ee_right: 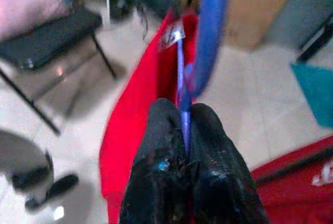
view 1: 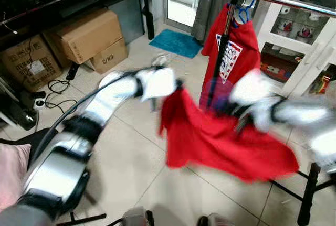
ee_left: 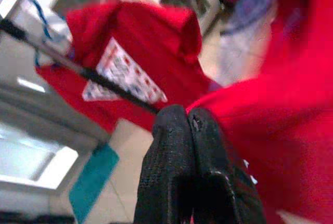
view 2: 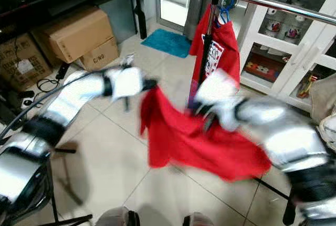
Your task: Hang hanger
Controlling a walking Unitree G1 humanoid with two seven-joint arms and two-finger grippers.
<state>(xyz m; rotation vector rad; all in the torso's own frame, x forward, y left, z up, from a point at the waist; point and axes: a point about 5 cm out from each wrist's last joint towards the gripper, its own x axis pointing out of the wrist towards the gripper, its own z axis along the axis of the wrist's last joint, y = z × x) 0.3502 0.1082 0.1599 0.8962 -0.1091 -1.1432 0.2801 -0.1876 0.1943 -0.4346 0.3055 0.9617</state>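
Right jaws point(ee_right: 186, 130) pinch blue hanger point(ee_right: 208, 31) — long axis unclear; left jaws point(ee_left: 188, 125) pressed together.

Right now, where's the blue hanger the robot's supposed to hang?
The blue hanger is pinched in the right gripper, inside the red shirt held between both arms, just in front of the clothes rail.

You see soft matt red cloth shirt point(view 1: 220, 137), glossy blue plastic hanger point(ee_right: 210, 31), shiny chrome metal rail point(view 1: 294, 1), plain brown cardboard boxes point(view 1: 86, 34), smooth pale floor tiles point(view 1: 131, 152).
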